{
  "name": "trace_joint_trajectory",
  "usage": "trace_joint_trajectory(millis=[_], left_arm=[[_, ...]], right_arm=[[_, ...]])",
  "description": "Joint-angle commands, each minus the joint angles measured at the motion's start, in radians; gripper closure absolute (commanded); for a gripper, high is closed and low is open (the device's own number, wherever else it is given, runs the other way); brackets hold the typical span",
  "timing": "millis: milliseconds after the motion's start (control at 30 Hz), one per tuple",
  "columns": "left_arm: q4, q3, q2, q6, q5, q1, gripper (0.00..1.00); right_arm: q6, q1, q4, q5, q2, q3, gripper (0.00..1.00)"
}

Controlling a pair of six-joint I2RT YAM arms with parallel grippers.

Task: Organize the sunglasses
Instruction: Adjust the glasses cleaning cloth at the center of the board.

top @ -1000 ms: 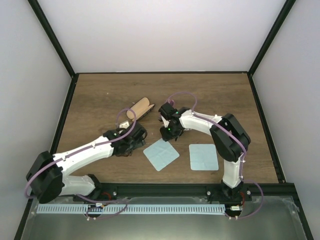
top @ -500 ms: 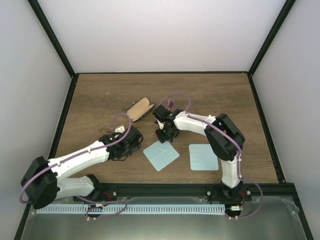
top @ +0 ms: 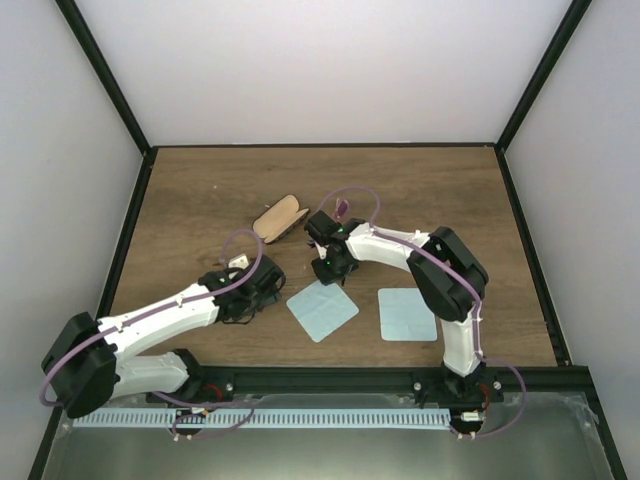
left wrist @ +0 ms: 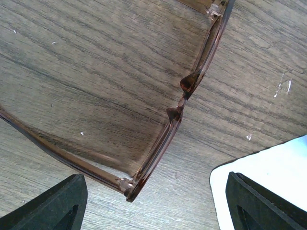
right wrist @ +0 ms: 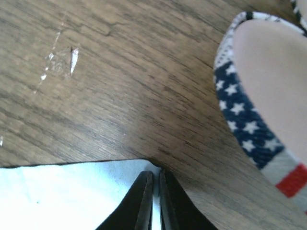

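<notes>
While they lie flat, the sunglasses [left wrist: 189, 84] look translucent brown.

Soft, even light, seemingly from above, with faint shadows; the right gripper [right wrist: 156, 182] shows blurred up close.

Table [top: 420, 190]: brown wood-grain top, black rim on all edges. Fine whitish scuffs [right wrist: 60, 60] in the grain, seen close up. Plain pale walls: back [top: 320, 70], left [top: 50, 200], right [top: 590, 200]. Black struts [top: 105, 75] rise from the far corners. Grey metal ledge [top: 540, 440] with white slotted strip [top: 300, 418] below the near edge. Light even, shadows soft.
</notes>
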Motion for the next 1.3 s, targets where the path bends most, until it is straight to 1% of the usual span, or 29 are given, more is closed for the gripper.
trace_joint_trajectory(millis=[0,67,167,333,500,633,733,833,900,967,1033,1100,1133,1267], left_arm=[[0.011,-0.006,-0.001,0.000,0.001,-0.001,0.18],[0.016,-0.002,0.005,0.003,0.004,-0.001,0.18],[0.025,0.001,0.014,0.010,0.011,-0.001,0.18],[0.050,0.002,0.005,0.023,0.014,-0.001,0.18],[0.100,0.034,0.024,0.077,0.032,-0.001,0.17],[0.117,0.094,0.095,0.145,0.049,-0.010,0.10],[0.113,0.153,0.166,0.167,0.054,-0.025,0.06],[0.110,0.204,0.225,0.167,0.070,-0.035,0.04],[0.091,0.241,0.263,0.157,0.072,-0.041,0.08],[0.085,0.270,0.304,0.158,0.085,-0.046,0.00],[0.071,0.292,0.343,0.153,0.100,-0.049,0.00],[0.071,0.302,0.377,0.150,0.119,-0.054,0.02],[0.072,0.302,0.392,0.146,0.126,-0.056,0.05],[0.095,0.323,0.448,0.157,0.143,-0.057,0.23]], right_arm=[[0.010,0.007,-0.034,-0.042,0.034,0.031,0.97],[0.017,0.007,-0.029,-0.068,0.028,0.032,0.99],[0.022,0.007,-0.015,-0.078,0.009,0.025,0.99],[0.036,0.004,-0.016,-0.020,-0.046,0.013,0.99],[0.051,-0.010,-0.023,0.008,-0.094,-0.015,0.99],[0.062,-0.021,-0.027,0.018,-0.114,-0.043,0.99],[0.075,-0.035,-0.030,0.027,-0.127,-0.072,0.99],[0.091,-0.059,-0.027,0.026,-0.149,-0.114,0.99],[0.101,-0.075,-0.026,0.028,-0.166,-0.140,0.99],[0.107,-0.088,-0.023,0.027,-0.182,-0.161,0.99],[0.111,-0.090,-0.018,0.027,-0.197,-0.178,0.99],[0.117,-0.091,-0.016,0.017,-0.203,-0.187,0.99],[0.120,-0.091,-0.015,0.011,-0.205,-0.191,0.99],[0.120,-0.093,-0.006,0.003,-0.206,-0.199,0.99]])
